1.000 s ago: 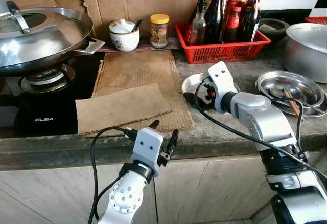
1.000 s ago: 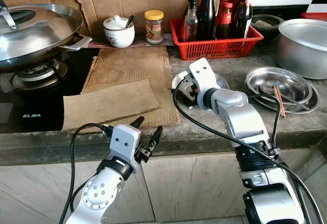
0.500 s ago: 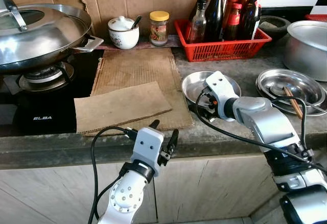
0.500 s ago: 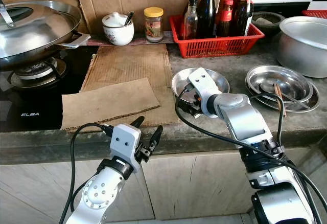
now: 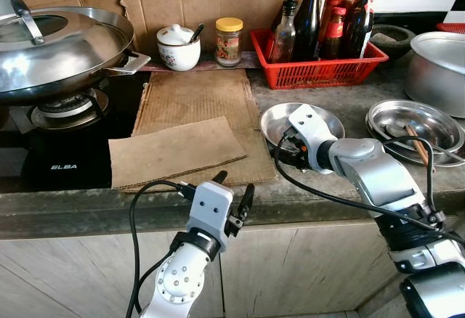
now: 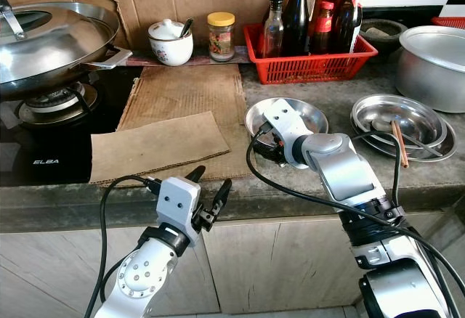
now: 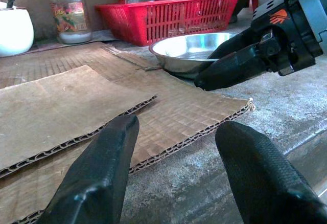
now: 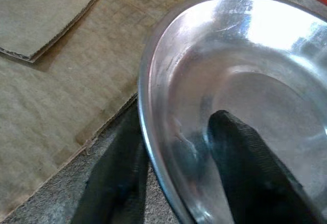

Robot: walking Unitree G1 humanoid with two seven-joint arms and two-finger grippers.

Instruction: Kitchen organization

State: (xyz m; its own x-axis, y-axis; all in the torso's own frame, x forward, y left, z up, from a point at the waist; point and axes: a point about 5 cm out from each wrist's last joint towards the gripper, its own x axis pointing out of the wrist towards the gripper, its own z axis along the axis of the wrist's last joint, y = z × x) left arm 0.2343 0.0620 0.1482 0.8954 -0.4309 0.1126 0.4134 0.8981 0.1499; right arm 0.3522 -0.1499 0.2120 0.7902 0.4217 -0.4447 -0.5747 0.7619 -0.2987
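Rim of steel dish (image 8: 153,106) between open right gripper (image 8: 173,183) fingers, one inside, one outside.

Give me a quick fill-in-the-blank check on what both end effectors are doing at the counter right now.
1. The right end effector straddles the rim of the steel ____, one finger inside.
2. The left end effector hangs ____ at the counter edge, holding nothing.
3. The bottles stand in a ____ basket.
4. Chopsticks lie in the steel plate to the robot's ____.

Missing: bowl; open; red; right
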